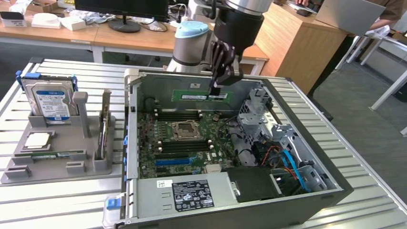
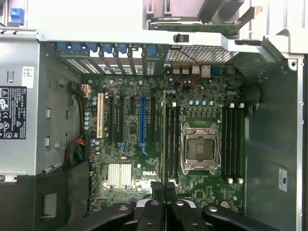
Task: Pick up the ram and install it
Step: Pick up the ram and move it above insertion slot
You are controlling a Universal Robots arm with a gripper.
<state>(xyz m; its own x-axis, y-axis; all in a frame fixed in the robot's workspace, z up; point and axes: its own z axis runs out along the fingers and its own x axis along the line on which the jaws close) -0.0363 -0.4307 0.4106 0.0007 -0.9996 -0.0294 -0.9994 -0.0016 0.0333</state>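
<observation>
A black robot gripper (image 1: 216,89) is clamped on the long, thin green circuit-board ram (image 2: 165,134), held edge-down above the green motherboard (image 2: 197,190), close to the black memory slots (image 2: 172,144). Seating it well likely means lining it up parallel over one slot, then pressing straight down evenly.

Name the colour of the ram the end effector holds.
Green; the ram shows best in the exterior view.

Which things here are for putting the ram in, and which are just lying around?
For the job:
- the ram, held in the shut gripper
- the memory slots
- the open computer case

Just lying about:
- the blue-labelled hard drive
- the silver processor chip
- the grey holder they sit in
</observation>
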